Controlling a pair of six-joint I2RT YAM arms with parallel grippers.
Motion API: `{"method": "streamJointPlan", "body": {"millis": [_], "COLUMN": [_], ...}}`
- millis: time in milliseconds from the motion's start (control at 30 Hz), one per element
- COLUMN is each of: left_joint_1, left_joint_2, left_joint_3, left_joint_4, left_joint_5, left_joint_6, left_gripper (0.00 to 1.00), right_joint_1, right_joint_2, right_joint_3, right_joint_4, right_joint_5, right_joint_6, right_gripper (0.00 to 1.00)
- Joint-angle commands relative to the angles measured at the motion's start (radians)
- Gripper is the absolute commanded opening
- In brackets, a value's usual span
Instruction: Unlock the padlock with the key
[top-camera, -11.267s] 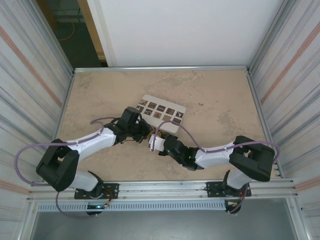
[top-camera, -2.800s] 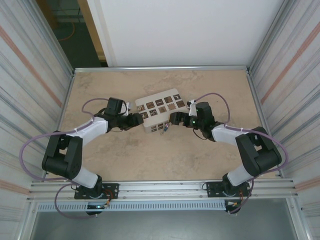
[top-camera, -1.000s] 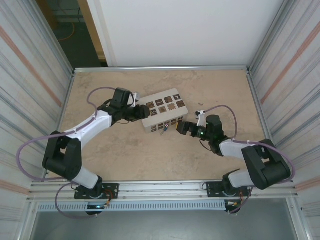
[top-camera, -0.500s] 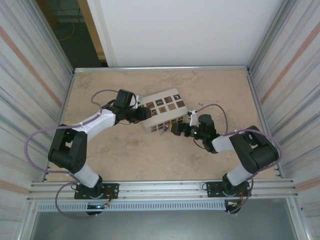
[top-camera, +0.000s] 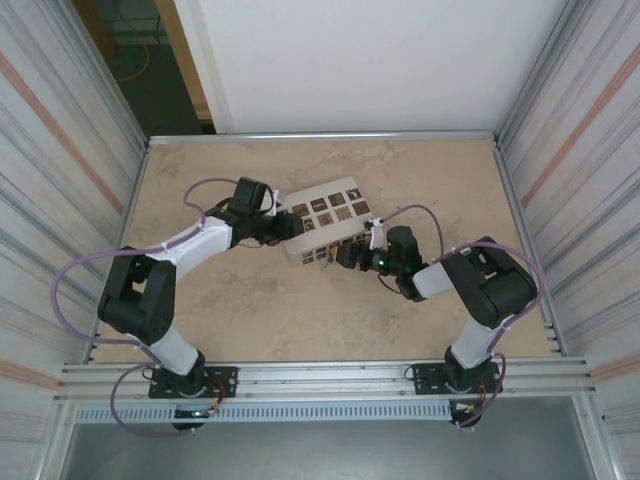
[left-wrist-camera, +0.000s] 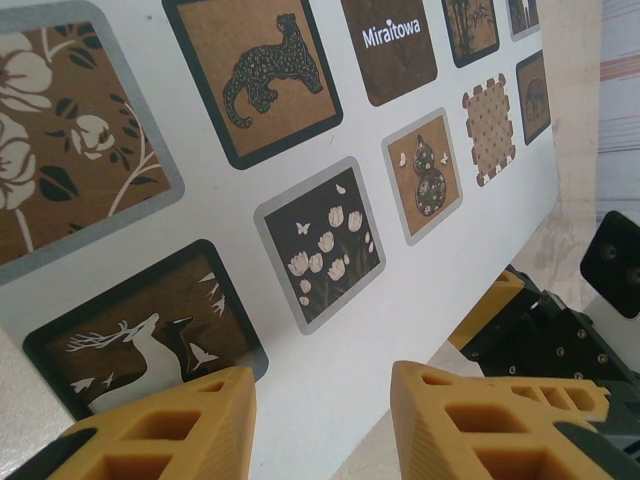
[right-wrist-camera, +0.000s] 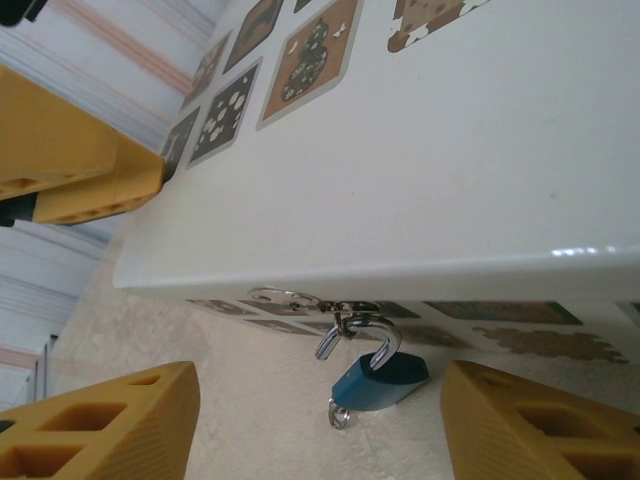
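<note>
My left arm (top-camera: 190, 248) kinks out toward the left edge of the table (top-camera: 450, 180) at the elbow. From there it reaches right and slightly toward the far edge, to the left end of the box (top-camera: 325, 213), which sits about mid-table. My left gripper (left-wrist-camera: 322, 385) is resting against that end. In its wrist view one yellow finger (left-wrist-camera: 150, 425) lies over the pictured top face by the deer tag (left-wrist-camera: 140, 345). The other finger (left-wrist-camera: 490, 415) sits at the box's lower edge, with white wall between the two. Both fingers are cut off by the bottom of the frame.

The padlock (right-wrist-camera: 380, 380) hangs on the box's near side, about midway along it. It is a small blue body on a silver shackle (right-wrist-camera: 358, 335), hooked through a metal loop (right-wrist-camera: 285, 297) on the box. A little ring (right-wrist-camera: 338, 412) sits at its lower end, and I cannot tell what that ring carries. Nor can I tell whether the shackle is seated in the body. From above, the padlock is a mere speck under the box's near edge.

My right arm (top-camera: 470, 280) bends near the table's right edge and stretches left, low over the table, with the wrist toward the box's near side. My right gripper (right-wrist-camera: 318, 372) is spread wide, with one finger on either side of the padlock. The padlock hangs just ahead of the tips and touches neither. Past the box's far end in that view I see my left fingers (right-wrist-camera: 70, 170).
</note>
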Motion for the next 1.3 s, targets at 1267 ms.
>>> {"method": "streamJointPlan", "body": {"millis": [1267], "left_joint_1": [-0.007], "left_joint_2": [0.010], "left_joint_3": [-0.025], "left_joint_4": [-0.006], "left_joint_5": [-0.005], "left_joint_6": [-0.019], "left_gripper": [0.41], "right_joint_1": [0.025], "right_joint_2": [0.160], "right_joint_3": [0.094], "right_joint_4": [0.114], "right_joint_5": [-0.089], "right_joint_6": [-0.018], "right_gripper": [0.46]}}
